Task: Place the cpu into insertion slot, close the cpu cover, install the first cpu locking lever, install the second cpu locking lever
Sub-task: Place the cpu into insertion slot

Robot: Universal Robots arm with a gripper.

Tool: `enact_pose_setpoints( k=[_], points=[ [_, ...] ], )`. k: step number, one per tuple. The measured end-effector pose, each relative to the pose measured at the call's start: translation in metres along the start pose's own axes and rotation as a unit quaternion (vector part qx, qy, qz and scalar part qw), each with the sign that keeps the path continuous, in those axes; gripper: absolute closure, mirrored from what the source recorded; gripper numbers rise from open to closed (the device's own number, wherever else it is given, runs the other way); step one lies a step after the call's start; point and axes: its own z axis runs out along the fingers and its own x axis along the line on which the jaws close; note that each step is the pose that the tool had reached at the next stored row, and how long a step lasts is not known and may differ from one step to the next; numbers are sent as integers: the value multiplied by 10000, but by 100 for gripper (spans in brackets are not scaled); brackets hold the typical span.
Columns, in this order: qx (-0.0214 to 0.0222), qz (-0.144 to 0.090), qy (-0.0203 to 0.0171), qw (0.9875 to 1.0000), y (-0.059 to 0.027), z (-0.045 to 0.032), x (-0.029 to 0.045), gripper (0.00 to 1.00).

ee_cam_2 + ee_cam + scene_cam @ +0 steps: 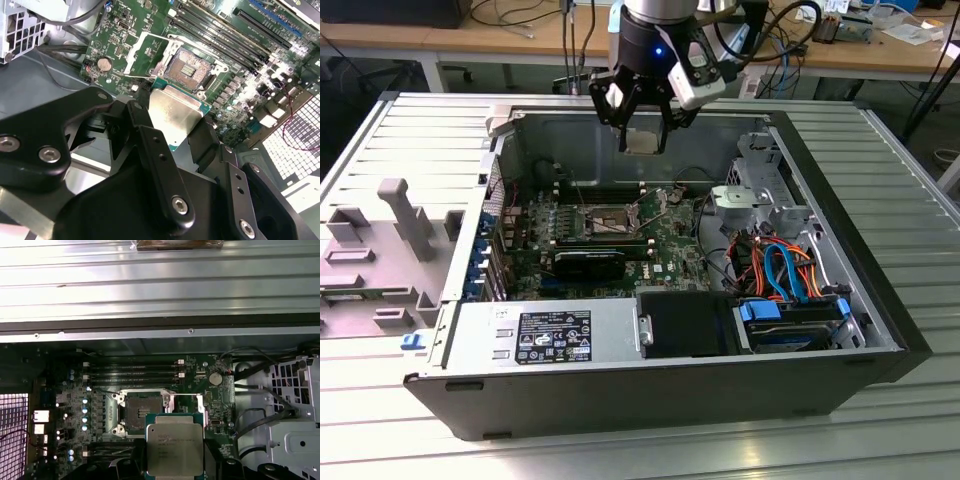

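Claw [643,138], clamped on the cpu [175,450], is hovering upper centre in the exterior view, well above the bare insertion slot [604,222] at mid-frame; placement step is running, seating likely calling for square alignment.

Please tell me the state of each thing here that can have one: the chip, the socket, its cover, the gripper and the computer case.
chip: held by the gripper, in the air, not yet in the socket.
socket: empty and uncovered.
cover: swung open, off the socket.
gripper: shut on the chip.
computer case: lying flat, side open.
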Motion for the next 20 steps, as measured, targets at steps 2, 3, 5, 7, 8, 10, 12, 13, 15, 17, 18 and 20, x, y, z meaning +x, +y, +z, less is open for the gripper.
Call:
enact_pose_setpoints(
  k=[2, 3, 5, 7, 8, 10, 12, 13, 15, 17, 18, 20],
  points=[
    [1, -1, 1, 10000, -14, 13, 5, 45],
    [1, 0, 0, 10000, -19, 17, 8, 45],
    [0, -1, 0, 10000, -28, 25, 11, 45],
    [0, -1, 0, 10000, -35, 32, 13, 45],
    [0, 0, 1, 10000, -40, 35, 15, 45],
    [0, 0, 0, 10000, -54, 47, 15, 45],
    [1, -1, 1, 10000, -68, 57, 16, 45],
    [1, 0, 0, 10000, -73, 60, 16, 45],
    [0, 0, 0, 10000, -84, 67, 17, 45],
    [1, -1, 0, 10000, -97, 75, 17, 45],
    [0, 0, 0, 10000, -101, 77, 17, 45],
    [1, 0, 0, 10000, -110, 82, 17, 45]
  ],
)
